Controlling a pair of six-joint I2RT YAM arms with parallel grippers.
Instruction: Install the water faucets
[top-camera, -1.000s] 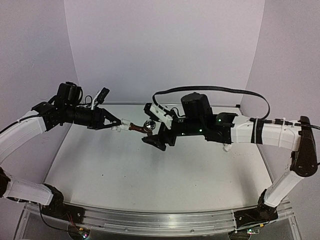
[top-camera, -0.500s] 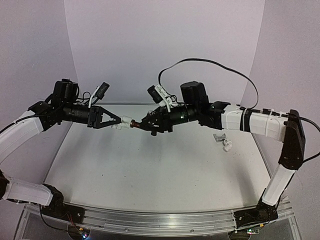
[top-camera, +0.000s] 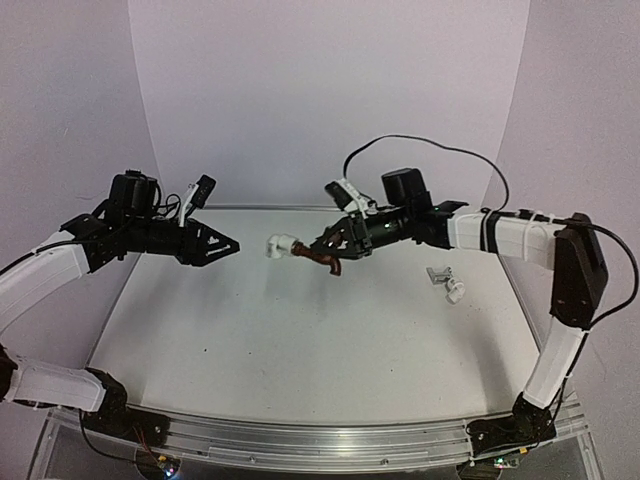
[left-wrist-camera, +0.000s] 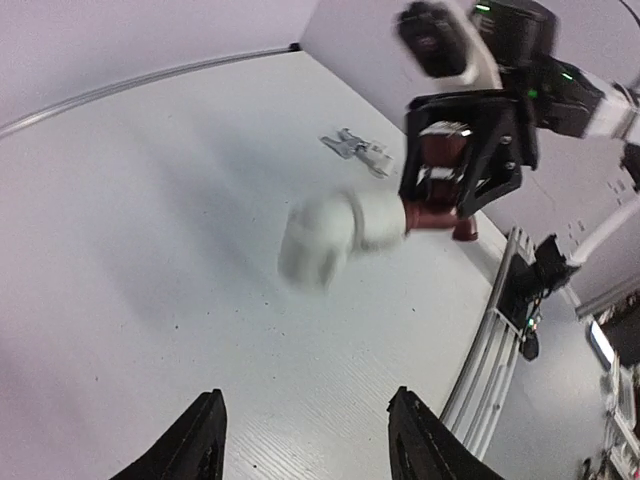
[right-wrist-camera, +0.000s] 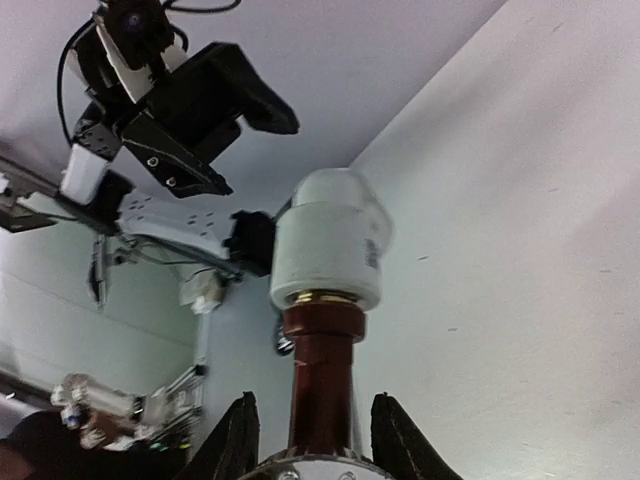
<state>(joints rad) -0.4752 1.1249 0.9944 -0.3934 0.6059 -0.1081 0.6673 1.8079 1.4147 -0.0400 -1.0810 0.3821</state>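
Note:
My right gripper is shut on the dark reddish-brown water faucet, gripping it near its round knob. It holds the faucet in the air above the table. A white pipe fitting sits on the faucet's free end and points toward the left arm. The left gripper hangs a short way left of the fitting, apart from it. In the left wrist view its fingers stand open with nothing between them, and the fitting floats ahead of them. The chrome water faucet lies on the table at the right.
The white table has a metal rail along its near edge. Pale walls close in the back and both sides. The right arm's black cable arches above it.
The left gripper has opened, let go of the white fitting and stayed about where it was. The right gripper closed on the faucet and carried it, with the fitting, slightly right.

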